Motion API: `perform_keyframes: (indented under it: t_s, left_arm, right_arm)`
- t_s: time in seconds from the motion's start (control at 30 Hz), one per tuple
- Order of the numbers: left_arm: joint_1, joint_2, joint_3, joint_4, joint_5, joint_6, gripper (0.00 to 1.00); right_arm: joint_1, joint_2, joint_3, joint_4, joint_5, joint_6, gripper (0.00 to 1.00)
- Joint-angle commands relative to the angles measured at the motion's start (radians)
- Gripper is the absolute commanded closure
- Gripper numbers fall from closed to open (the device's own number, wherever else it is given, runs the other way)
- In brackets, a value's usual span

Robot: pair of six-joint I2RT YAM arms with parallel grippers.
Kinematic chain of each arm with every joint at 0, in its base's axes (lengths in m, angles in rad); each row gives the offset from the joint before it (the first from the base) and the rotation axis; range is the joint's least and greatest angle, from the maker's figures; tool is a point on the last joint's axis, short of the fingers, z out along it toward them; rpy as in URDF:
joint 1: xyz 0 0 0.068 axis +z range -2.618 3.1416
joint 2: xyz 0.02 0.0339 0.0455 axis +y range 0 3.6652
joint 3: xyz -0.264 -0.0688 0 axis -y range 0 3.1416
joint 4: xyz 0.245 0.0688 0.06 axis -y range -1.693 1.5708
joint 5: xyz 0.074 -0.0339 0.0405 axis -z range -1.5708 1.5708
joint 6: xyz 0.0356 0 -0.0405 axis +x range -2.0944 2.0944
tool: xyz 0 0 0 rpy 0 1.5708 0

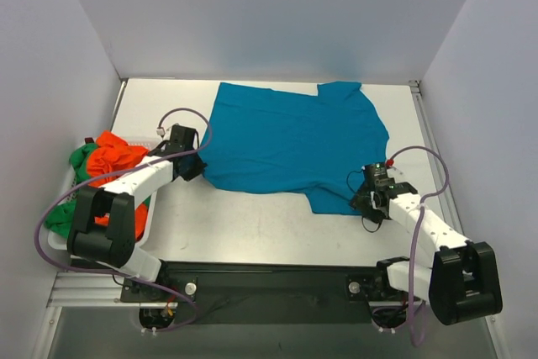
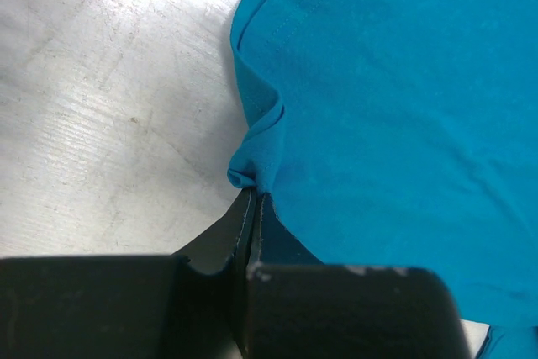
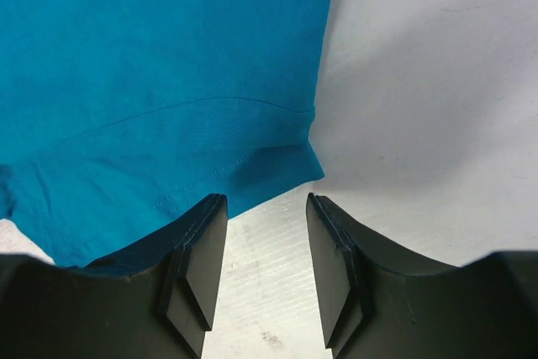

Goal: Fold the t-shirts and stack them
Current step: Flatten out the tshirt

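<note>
A teal-blue t-shirt [image 1: 286, 142] lies spread flat on the white table. My left gripper [image 1: 195, 167] sits at the shirt's near left corner. In the left wrist view its jaws [image 2: 254, 195] are shut, with a small bunched fold of the teal hem [image 2: 256, 161] pinched at the tips. My right gripper [image 1: 365, 201] is at the shirt's near right corner. It stands open [image 3: 266, 208], with the hem corner [image 3: 294, 161] just beyond the fingertips and only bare table between them. An orange t-shirt [image 1: 116, 159] and a green t-shirt [image 1: 60, 214] lie crumpled in the basket on the left.
The white plastic basket [image 1: 55, 243] stands at the table's left edge, beside the left arm. Grey walls close in the table at the back and on both sides. Bare table [image 1: 252, 224] runs between the shirt's near hem and the arm bases.
</note>
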Motion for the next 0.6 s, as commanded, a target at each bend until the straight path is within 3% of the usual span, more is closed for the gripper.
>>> perform_keyframes:
  t_s: [0.0, 0.23, 0.33, 0.43, 0.57]
  left_arm:
    - [-0.002, -0.012, 0.036, 0.004, -0.015, 0.015, 1.0]
    - [0.003, -0.032, 0.02, 0.015, -0.023, 0.002, 1.0]
    - [0.004, -0.035, 0.016, 0.016, -0.02, -0.002, 1.0]
    - [0.006, -0.039, 0.009, 0.016, -0.021, -0.004, 1.0]
    - [0.007, -0.058, -0.005, 0.022, -0.026, -0.005, 1.0]
  right_arm:
    - [0.014, 0.031, -0.002, -0.004, 0.069, 0.018, 0.57]
    - [0.026, 0.118, 0.042, 0.006, 0.075, -0.014, 0.57]
    - [0.043, 0.161, 0.071, 0.006, 0.078, -0.027, 0.63]
    - [0.051, 0.178, 0.084, 0.006, 0.087, -0.027, 0.7]
    - [0.057, 0.158, 0.075, 0.003, 0.09, -0.028, 0.97]
